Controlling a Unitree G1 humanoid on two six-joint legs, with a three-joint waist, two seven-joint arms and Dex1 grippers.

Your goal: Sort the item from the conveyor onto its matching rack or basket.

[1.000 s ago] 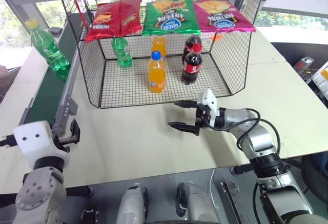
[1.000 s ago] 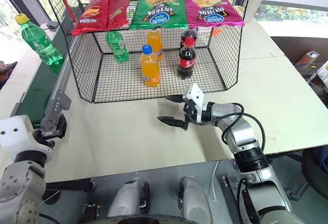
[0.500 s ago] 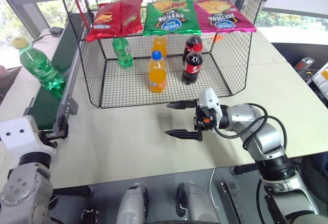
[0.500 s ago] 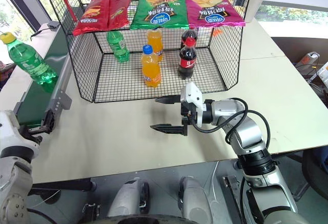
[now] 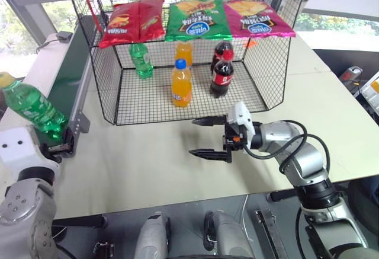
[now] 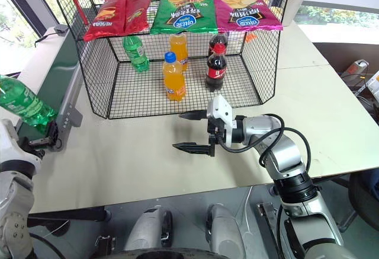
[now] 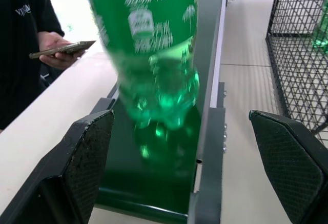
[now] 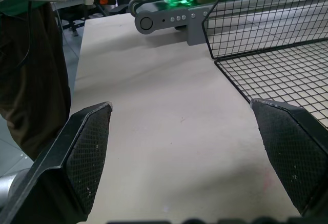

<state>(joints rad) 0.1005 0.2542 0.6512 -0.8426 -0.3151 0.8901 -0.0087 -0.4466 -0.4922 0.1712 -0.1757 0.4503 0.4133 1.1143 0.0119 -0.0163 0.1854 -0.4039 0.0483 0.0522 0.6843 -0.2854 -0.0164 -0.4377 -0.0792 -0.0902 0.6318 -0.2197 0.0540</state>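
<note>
The item (image 5: pixel 29 108) stood on the conveyor (image 5: pixel 65 81) at its near end, ungrasped. Left gripper (image 7: pixel 179 167) fingers were spread either side of it; right gripper (image 5: pixel 208 136) fingers were open over the table (image 5: pixel 154 164). Transfer to the rack (image 5: pixel 189 93) remained.

Daylit windows (image 5: pixel 331 21) with greenery behind a pale beige table (image 5: pixel 331 111); grey floor (image 8: pixel 10 147) beside it.
</note>
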